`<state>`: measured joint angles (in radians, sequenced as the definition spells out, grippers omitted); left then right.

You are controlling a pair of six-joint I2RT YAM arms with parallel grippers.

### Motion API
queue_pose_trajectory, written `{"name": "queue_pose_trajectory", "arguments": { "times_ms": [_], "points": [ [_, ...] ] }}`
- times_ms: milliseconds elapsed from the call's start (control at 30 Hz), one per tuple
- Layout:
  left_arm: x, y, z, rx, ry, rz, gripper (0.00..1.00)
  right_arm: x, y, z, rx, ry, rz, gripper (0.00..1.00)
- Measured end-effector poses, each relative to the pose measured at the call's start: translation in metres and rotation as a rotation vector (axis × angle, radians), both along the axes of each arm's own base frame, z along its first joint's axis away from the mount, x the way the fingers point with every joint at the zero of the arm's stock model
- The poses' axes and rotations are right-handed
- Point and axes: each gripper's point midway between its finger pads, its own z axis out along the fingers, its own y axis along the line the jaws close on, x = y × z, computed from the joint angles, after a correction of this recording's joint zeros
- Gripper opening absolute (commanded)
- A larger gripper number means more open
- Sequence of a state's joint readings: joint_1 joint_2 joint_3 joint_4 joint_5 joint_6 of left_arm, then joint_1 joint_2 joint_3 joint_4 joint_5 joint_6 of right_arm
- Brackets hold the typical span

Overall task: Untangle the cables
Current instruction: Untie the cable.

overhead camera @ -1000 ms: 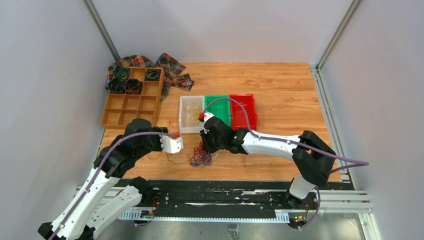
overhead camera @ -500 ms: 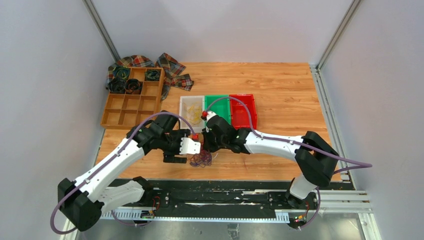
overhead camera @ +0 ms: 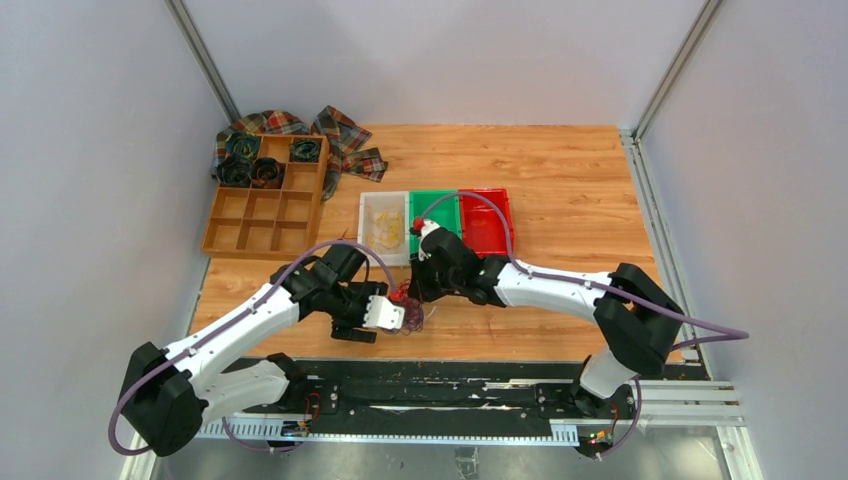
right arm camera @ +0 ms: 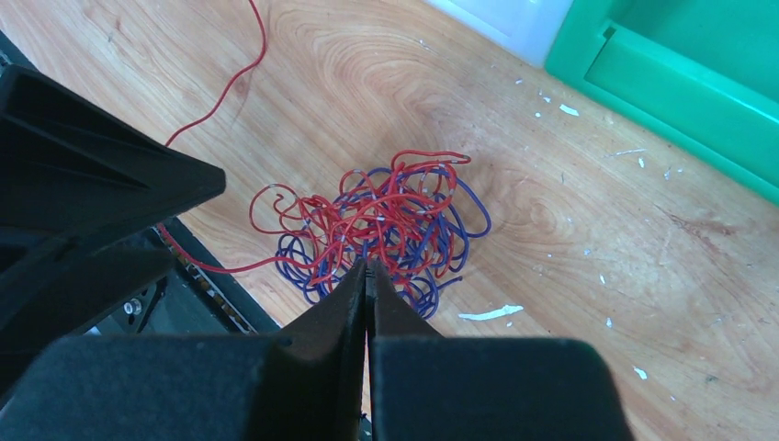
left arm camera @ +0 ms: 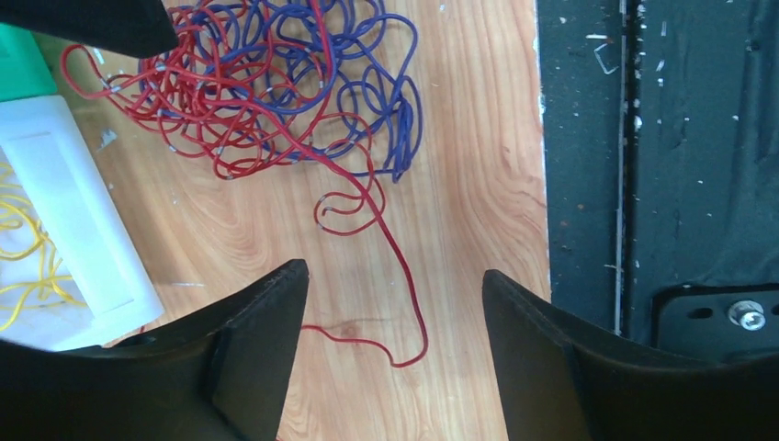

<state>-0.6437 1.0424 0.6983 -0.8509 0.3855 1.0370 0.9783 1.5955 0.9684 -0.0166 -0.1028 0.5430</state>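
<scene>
The cables (overhead camera: 408,320) are a small tangle of red and purple wires lying near the table's front edge, also clear in the left wrist view (left arm camera: 276,92) and the right wrist view (right arm camera: 377,225). My right gripper (overhead camera: 416,300) (right arm camera: 367,264) is shut, its tips just above the clump where red strands converge. Just left of the clump, my left gripper (overhead camera: 398,318) (left arm camera: 395,271) stands open above the wood. One loose red strand (left arm camera: 404,285) trails from the tangle between its fingers, touching neither.
White bin (overhead camera: 364,232) holding yellow wires (left arm camera: 28,248), green bin (overhead camera: 440,205) and red bin (overhead camera: 485,225) sit right behind the clump. A wooden compartment tray (overhead camera: 262,205) with black rolls and a plaid cloth (overhead camera: 345,135) lie back left. The black rail (left arm camera: 588,184) borders the table front.
My left arm swung right, up to the clump, and its gripper opened wide. The right gripper closed fully at the clump.
</scene>
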Motion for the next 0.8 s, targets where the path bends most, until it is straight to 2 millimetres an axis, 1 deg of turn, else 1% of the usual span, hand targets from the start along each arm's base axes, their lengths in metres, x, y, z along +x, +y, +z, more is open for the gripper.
{"name": "queue_pose_trajectory", "arguments": {
  "times_ms": [67, 100, 133, 233, 300, 333, 367, 467, 600, 633, 700, 800],
  "points": [
    [0.004, -0.002, -0.002, -0.007, -0.019, 0.002, 0.49, -0.001, 0.001, 0.002, 0.014, -0.002, 0.0, 0.01],
    [0.009, -0.003, -0.003, -0.011, -0.038, 0.011, 0.42, -0.001, 0.0, 0.002, 0.019, -0.002, -0.001, 0.01],
    [0.015, -0.004, -0.003, -0.013, -0.063, 0.026, 0.36, -0.002, -0.001, 0.003, 0.023, -0.004, -0.002, 0.04],
    [0.036, -0.005, -0.003, -0.007, -0.147, 0.07, 0.22, -0.007, -0.008, 0.004, 0.041, -0.013, -0.004, 0.14],
    [0.043, -0.005, -0.001, -0.007, -0.177, 0.079, 0.07, -0.009, -0.013, 0.007, 0.051, -0.019, -0.004, 0.26],
    [0.044, -0.005, 0.0, -0.009, -0.181, 0.079, 0.02, -0.008, -0.014, 0.009, 0.058, -0.023, -0.006, 0.3],
    [0.043, -0.005, 0.0, -0.008, -0.181, 0.076, 0.01, -0.008, -0.015, 0.011, 0.064, -0.029, -0.006, 0.33],
    [0.041, -0.004, 0.001, -0.004, -0.183, 0.064, 0.01, -0.005, -0.015, 0.02, 0.083, -0.056, -0.001, 0.35],
    [0.039, 0.0, 0.012, -0.011, -0.213, 0.056, 0.01, -0.003, -0.013, 0.027, 0.102, -0.083, 0.018, 0.38],
    [0.038, 0.001, 0.018, -0.017, -0.222, 0.054, 0.01, -0.004, -0.013, 0.028, 0.104, -0.089, 0.028, 0.39],
    [0.039, -0.002, 0.039, -0.048, -0.25, 0.052, 0.01, -0.004, -0.01, 0.032, 0.118, -0.116, 0.06, 0.39],
    [0.041, -0.011, 0.079, -0.132, -0.311, 0.042, 0.01, -0.007, -0.006, 0.044, 0.157, -0.158, 0.114, 0.4]
  ]
}}
